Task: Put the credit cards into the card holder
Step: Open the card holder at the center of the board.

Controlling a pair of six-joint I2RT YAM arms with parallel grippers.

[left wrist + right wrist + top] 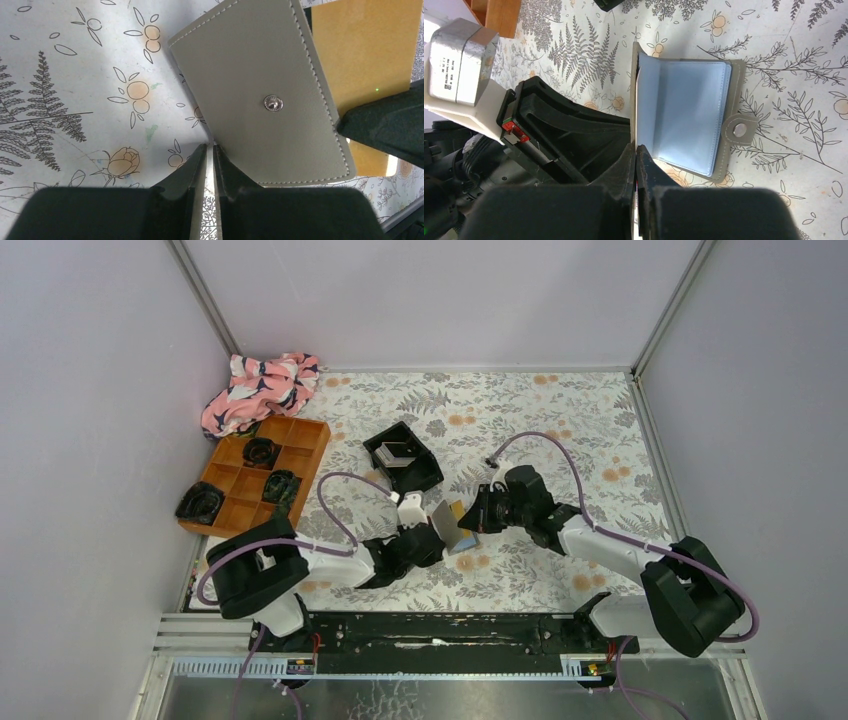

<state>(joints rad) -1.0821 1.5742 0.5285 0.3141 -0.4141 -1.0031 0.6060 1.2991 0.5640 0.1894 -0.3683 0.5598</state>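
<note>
Grey-taupe card holder lies open on the tabletop, centre, toward the near edge: one half flat, the other flap upright. Here the right fingers are clamped on a gold credit card just beside that flap. The left fingers are nearly together at the flap's lower edge; grip unclear.

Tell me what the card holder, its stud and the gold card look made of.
The card holder looks like matte grey-taupe leather or faux leather, going by the pale stitching along its edges. The stud is shiny silver metal; it glints. The credit card is flat, smooth and gold-tan, probably plastic, though the look alone leaves that open.
</note>
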